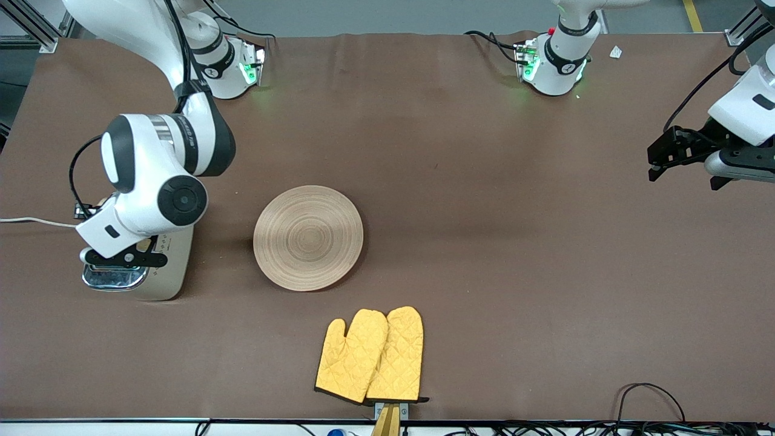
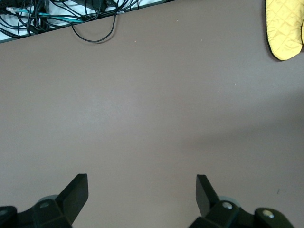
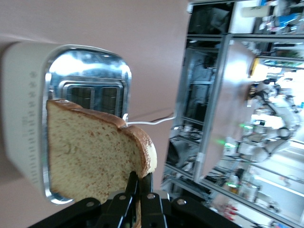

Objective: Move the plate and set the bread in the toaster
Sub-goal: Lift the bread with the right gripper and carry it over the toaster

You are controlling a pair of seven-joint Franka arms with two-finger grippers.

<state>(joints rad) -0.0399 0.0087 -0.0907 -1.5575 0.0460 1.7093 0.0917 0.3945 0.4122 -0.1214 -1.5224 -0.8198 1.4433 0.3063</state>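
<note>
The wooden plate [image 1: 308, 237] lies bare on the brown table, between the toaster and the yellow mitts. The cream toaster [image 1: 148, 275] stands at the right arm's end of the table; its chrome top [image 3: 90, 80] shows two slots. My right gripper [image 3: 141, 176] is shut on the bread slice [image 3: 92, 154], held by its crust edge over the toaster top. In the front view the right hand [image 1: 124, 257] covers most of the toaster and the bread is hidden. My left gripper [image 2: 141, 185] is open and empty, up over bare table at the left arm's end [image 1: 657, 163].
A pair of yellow oven mitts [image 1: 370, 356] lies near the table's front edge, nearer the camera than the plate; it also shows in the left wrist view [image 2: 285, 28]. The toaster's white cord [image 1: 30, 221] runs off the table end. Cables [image 2: 61, 16] lie past the table edge.
</note>
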